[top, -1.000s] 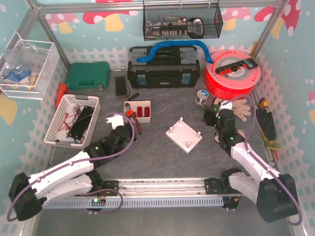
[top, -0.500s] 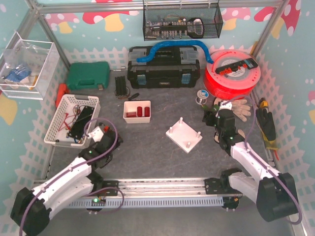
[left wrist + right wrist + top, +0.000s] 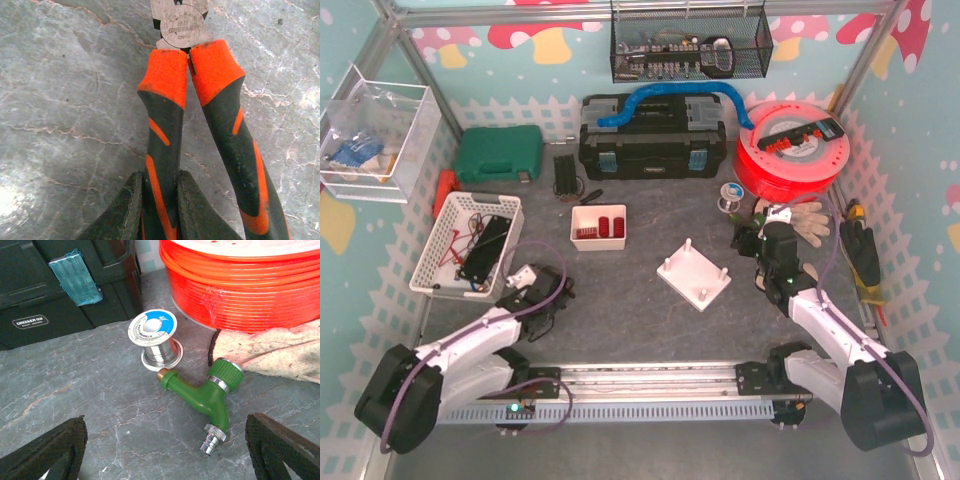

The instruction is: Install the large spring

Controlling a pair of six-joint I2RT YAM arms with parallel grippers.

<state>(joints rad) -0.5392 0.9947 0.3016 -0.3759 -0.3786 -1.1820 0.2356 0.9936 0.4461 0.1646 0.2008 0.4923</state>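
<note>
A white plate with upright posts (image 3: 693, 273) lies mid-table. A small white box (image 3: 582, 213) behind it, to the left, holds red cylindrical pieces (image 3: 611, 222); I cannot tell which is the large spring. My left gripper (image 3: 535, 288) is low at the front left. In the left wrist view it (image 3: 160, 212) is shut on one handle of orange-and-black pliers (image 3: 167, 115) held over the bare table. My right gripper (image 3: 760, 242) is at the right, open and empty (image 3: 165, 455), with a green tap (image 3: 205, 397) in front of it.
A white basket (image 3: 442, 228) stands left of my left gripper. A solder spool (image 3: 155, 337), a glove (image 3: 275, 350), a red hose reel (image 3: 240, 280) and a black toolbox (image 3: 50, 285) lie beyond my right gripper. A green case (image 3: 498, 153) is at the back left.
My left arm has drawn back from beside the white box to the front left, taking the pliers with it. The right arm has not moved.
</note>
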